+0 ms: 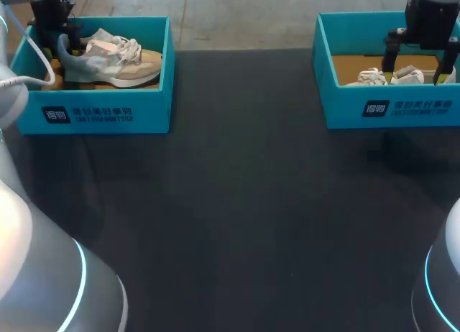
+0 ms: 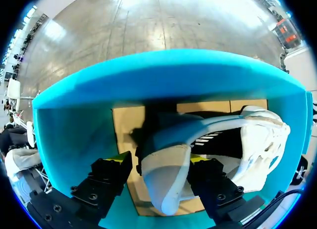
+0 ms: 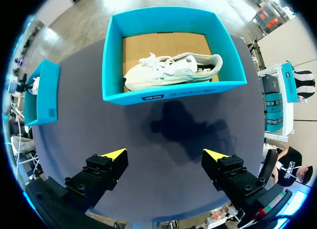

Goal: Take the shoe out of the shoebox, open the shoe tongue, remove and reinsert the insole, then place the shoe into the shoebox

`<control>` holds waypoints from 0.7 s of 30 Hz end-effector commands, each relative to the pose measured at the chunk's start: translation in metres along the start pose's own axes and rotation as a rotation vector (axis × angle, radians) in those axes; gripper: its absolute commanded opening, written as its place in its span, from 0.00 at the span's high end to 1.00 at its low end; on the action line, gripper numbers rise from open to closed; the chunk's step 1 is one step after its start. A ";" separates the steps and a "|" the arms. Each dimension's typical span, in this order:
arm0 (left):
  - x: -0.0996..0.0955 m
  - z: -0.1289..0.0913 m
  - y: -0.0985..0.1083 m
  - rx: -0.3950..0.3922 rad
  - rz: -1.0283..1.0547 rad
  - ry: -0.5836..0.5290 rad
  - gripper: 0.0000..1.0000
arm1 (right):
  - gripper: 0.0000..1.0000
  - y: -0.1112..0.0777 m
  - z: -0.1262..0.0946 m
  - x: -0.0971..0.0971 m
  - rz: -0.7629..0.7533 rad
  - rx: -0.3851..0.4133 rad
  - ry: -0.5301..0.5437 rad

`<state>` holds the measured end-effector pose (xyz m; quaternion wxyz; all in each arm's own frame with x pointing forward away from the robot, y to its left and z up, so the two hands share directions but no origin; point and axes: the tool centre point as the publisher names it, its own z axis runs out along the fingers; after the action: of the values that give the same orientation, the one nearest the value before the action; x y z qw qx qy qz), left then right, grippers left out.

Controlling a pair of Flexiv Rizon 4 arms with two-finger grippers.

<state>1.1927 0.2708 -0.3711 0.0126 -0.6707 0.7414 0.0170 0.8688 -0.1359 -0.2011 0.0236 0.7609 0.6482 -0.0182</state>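
A beige and grey-blue shoe [image 1: 118, 59] lies in the teal shoebox [image 1: 93, 113] at the table's far left. My left gripper [image 1: 63, 44] is down inside that box at the heel. In the left wrist view the grey heel [image 2: 166, 184] is between the fingers of the left gripper [image 2: 158, 158], with a gap still left between it and the left-hand finger. The box's far wall [image 2: 168, 75] rises ahead. My right gripper [image 1: 420, 73] hangs open and empty above a second teal box [image 1: 402, 109] holding a white shoe [image 1: 374, 77].
The right wrist view looks down on the right box [image 3: 173, 92] and its white shoe [image 3: 168, 70], with the right gripper [image 3: 166, 153] over the dark table [image 1: 251, 217] in front of it. The left box [image 3: 44, 95] shows off to the side.
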 end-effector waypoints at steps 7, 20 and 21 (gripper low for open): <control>-0.004 0.010 -0.010 -0.056 -0.002 0.002 0.36 | 0.00 -0.001 0.001 -0.001 0.000 -0.002 0.002; -0.004 0.015 -0.009 -0.069 -0.004 0.003 0.36 | 0.00 -0.001 0.001 -0.001 0.000 -0.002 0.002; -0.004 0.015 -0.009 -0.070 -0.003 0.003 0.36 | 0.00 -0.001 0.001 -0.001 0.000 -0.002 0.002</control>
<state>1.1914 0.2720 -0.3837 0.0141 -0.6726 0.7397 0.0174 0.8688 -0.1359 -0.2011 0.0236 0.7609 0.6482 -0.0182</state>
